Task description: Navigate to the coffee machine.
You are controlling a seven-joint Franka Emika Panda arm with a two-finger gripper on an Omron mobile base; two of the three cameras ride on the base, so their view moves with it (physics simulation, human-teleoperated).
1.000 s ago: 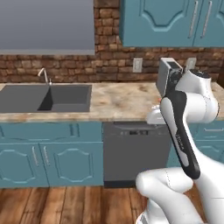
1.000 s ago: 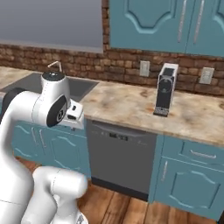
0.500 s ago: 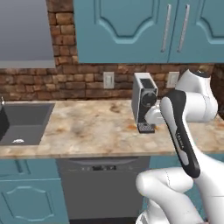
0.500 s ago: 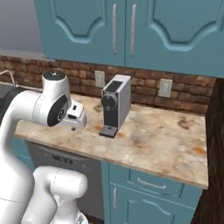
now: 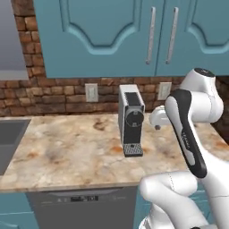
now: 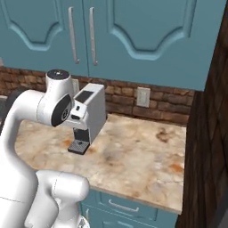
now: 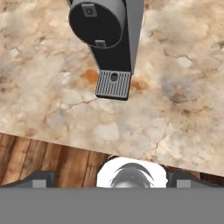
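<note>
The coffee machine (image 5: pixel 130 120) is a narrow white-grey upright box with a black front, a round brew head and a small grey drip tray (image 5: pixel 133 150). It stands on the marbled counter (image 5: pixel 67 154) near the brick wall, centred in the left base view. From the right base, the coffee machine (image 6: pixel 90 113) is partly behind my arm's wrist. In the hand view the coffee machine (image 7: pixel 109 30) is seen from above, its grated tray (image 7: pixel 113 84) pointing toward the counter edge. My gripper (image 7: pixel 112 178) hangs in front of the counter, open and holding nothing.
Blue upper cabinets (image 5: pixel 112 36) hang over the counter. Outlets (image 5: pixel 91 92) (image 5: pixel 164 91) flank the machine on the brick wall. The sink edge (image 5: pixel 9 134) is at far left, a dishwasher (image 5: pixel 85 208) below. A dark brick wall (image 6: pixel 209 133) ends the counter on the right. Wooden floor (image 7: pixel 43 157) lies below.
The base has driven right along the counter and closer in, so the whole scene shifted. The coffee machine now sits centred and larger; the sink has slid to the left edge.
</note>
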